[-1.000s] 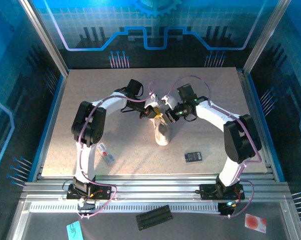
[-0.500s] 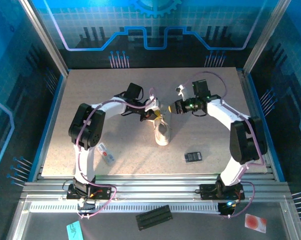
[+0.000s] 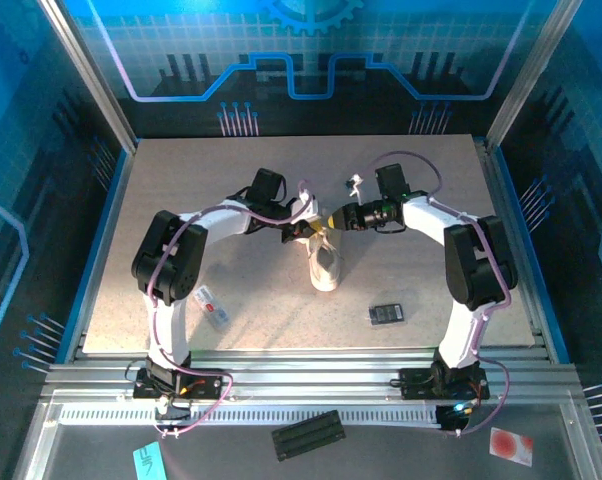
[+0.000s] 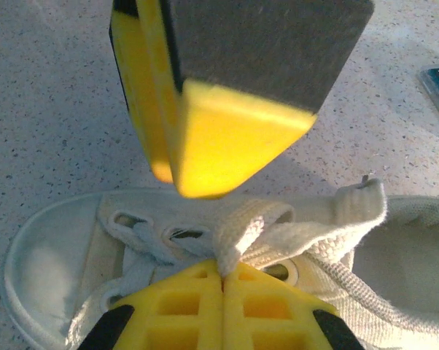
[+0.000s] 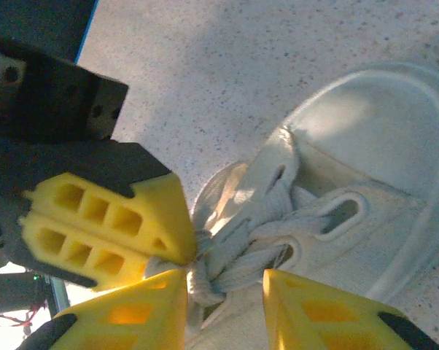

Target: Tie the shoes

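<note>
The white sneaker [image 3: 324, 264] lies mid-table, toe toward the far edge. My left gripper [image 3: 299, 229] is at its lace area, shut on a loop of the pale lace [image 4: 249, 226]; its yellow tips [image 4: 223, 264] pinch the loop just above the eyelets. My right gripper [image 3: 333, 218] comes in from the right and stands open [image 5: 225, 281], its two yellow fingers either side of the bunched lace knot [image 5: 205, 281], with a gap between lace and right finger. One right finger [image 4: 227, 138] hangs over the shoe [image 4: 52, 255]. The left gripper [image 5: 177, 244] touches the knot.
A small black device [image 3: 386, 314] lies right of the shoe's heel. A white-and-red packet [image 3: 212, 307] lies near the left arm's base. Blue enclosure walls ring the table; a black strip [image 3: 308, 434] rests on the front rail.
The right gripper pulled back to the right of the shoe, then returned to the laces with its wrist turned. The left gripper kept its hold on the lace in place.
</note>
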